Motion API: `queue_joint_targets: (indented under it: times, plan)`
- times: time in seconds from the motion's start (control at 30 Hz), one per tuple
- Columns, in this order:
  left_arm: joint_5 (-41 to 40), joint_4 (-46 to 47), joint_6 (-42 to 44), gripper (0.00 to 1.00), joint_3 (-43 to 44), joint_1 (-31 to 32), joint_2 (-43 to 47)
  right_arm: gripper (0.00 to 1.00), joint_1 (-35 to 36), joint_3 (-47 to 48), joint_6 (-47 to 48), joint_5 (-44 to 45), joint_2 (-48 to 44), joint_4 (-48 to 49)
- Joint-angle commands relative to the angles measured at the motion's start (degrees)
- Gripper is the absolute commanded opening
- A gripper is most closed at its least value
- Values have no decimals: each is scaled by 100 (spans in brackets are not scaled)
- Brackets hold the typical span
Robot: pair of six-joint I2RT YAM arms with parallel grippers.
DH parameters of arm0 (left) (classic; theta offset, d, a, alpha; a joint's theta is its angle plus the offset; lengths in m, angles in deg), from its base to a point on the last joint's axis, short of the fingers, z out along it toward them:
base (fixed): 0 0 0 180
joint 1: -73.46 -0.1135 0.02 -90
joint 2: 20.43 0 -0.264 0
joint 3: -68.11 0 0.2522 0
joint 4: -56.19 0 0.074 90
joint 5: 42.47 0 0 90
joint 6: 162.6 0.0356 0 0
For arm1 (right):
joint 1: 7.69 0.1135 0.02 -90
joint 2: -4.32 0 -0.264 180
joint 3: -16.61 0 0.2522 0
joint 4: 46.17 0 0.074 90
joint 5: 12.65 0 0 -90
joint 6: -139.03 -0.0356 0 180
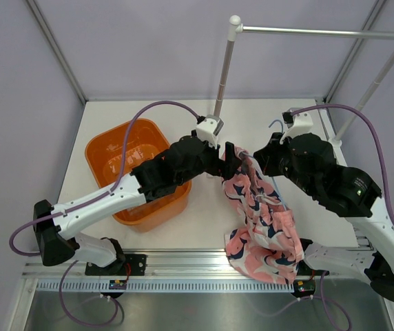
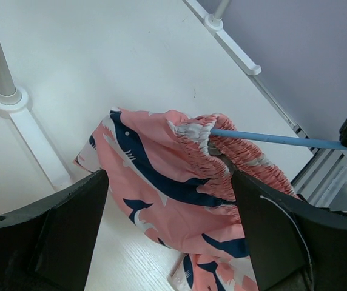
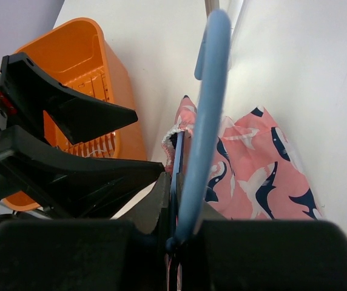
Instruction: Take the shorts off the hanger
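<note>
One pair of pink shark-print shorts [image 1: 262,214], one light-blue wire hanger [image 2: 270,138]. One orange plastic basket [image 1: 90,155], one silver rail [image 1: 314,31], two black arms [image 1: 162,169] [image 1: 321,172].

Shorts [image 2: 155,176] on hanger [image 2: 270,139] between spread jaws

basket [image 1: 107,148] left of shorts [image 1: 262,227] | shorts on hanger [image 2: 270,139] | rail [image 1: 321,32] behind
</note>
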Motion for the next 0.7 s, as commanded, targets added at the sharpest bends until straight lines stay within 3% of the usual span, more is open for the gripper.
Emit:
queue_joint_targets:
  times: [0.0, 0.27, 0.5, 0.6, 0.67]
  plan:
    - [56, 630, -109, 87, 139, 24, 85, 0, 76, 9, -46, 222, -77, 156]
    - [161, 507, -144, 87, 315, 24, -231, 0, 67, 105, -55, 204, -33, 103]
    - [240, 534, -170, 80, 447, 15, -504, 0, 67, 299, -2, 248, 152, -46]
    - [223, 516, -170, 74, 491, 24, -548, 0, 67, 325, 16, 283, 187, -64]
    - [162, 420, -161, 65, 552, 24, -600, 0, 67, 334, 7, 275, 170, -56]
